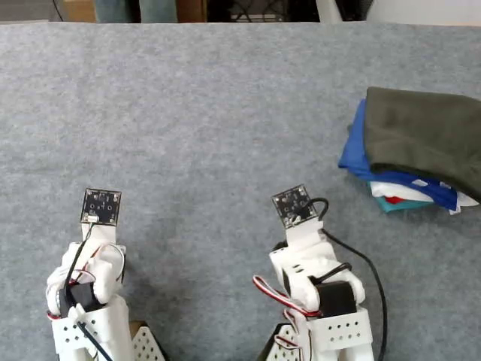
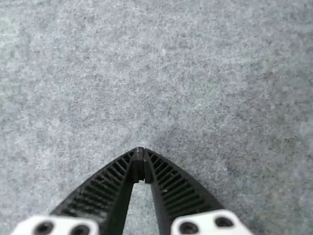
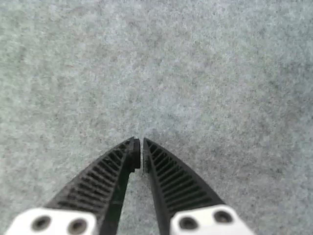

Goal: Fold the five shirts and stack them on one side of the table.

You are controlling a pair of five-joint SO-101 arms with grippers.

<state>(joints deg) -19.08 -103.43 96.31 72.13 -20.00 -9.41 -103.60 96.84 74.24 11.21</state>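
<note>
Table (image 1: 225,105): flat, spans the high view from side to side; its far edge runs straight near the top of that view.
Cover (image 2: 161,68): grey felt-like fabric with a speckled, fibrous texture, lying smooth over the table.
Brown board (image 1: 77,9): beyond the far edge, toward the left; what it belongs to cannot be told.
Second brown board (image 1: 192,9): beyond the far edge, nearer the middle.
Dark gap (image 1: 255,9): just beside the second board; thin wire-like shapes inside.
White strip (image 1: 328,9): slanted, beside the dark gap.

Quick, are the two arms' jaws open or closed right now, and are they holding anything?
Left gripper: closed, holding nothing.
Right gripper: closed, holding nothing.
</note>
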